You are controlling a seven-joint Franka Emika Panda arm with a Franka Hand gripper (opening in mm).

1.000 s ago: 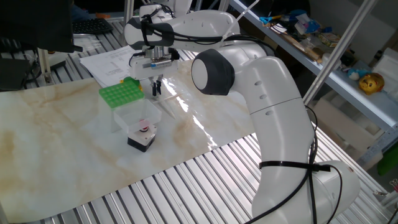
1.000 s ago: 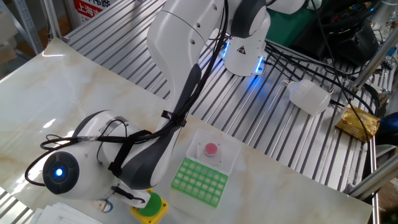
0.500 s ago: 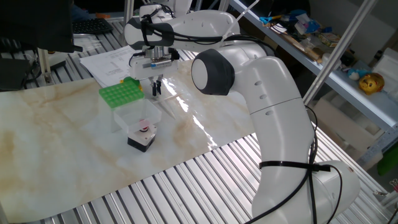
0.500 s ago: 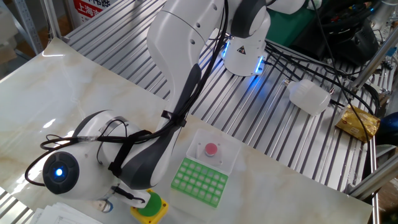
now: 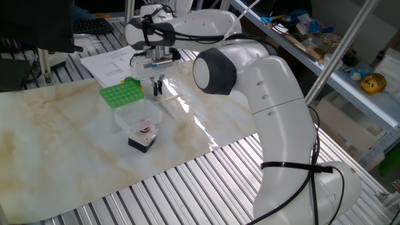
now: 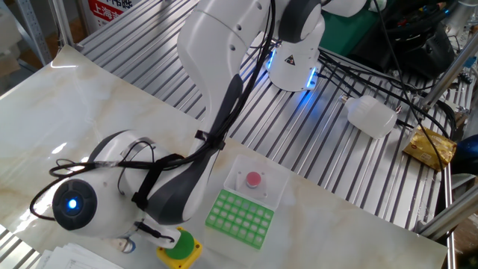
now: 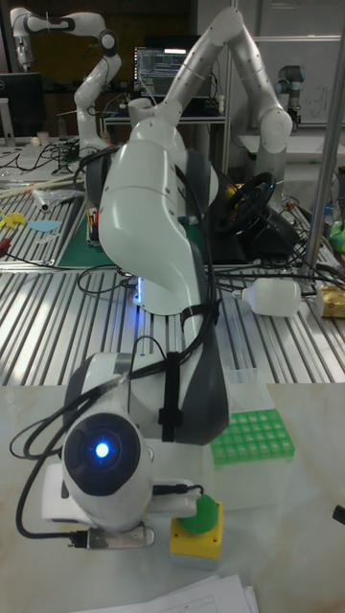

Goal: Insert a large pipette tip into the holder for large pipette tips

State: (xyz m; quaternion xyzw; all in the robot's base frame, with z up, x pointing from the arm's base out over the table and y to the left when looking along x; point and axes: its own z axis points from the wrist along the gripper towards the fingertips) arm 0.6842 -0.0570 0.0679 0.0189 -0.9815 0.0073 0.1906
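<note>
The holder for large pipette tips (image 5: 122, 94) is a bright green rack with a grid of holes, standing on the marble table; it also shows in the other fixed view (image 6: 240, 217) and the tall view (image 7: 251, 436). My gripper (image 5: 157, 87) points down at a slant just right of the rack, its dark fingers close together and low over the table. Whether anything sits between them is too small to make out. The large pipette tip does not show in any view. The arm's wrist hides the gripper in the other two views.
A small black box with a red button (image 5: 142, 136) stands in front of a clear plastic container (image 5: 134, 115). A green-and-yellow knob (image 6: 179, 246) sits beside the rack. Printed papers (image 5: 115, 62) lie behind. Slatted metal (image 5: 187, 187) borders the marble top.
</note>
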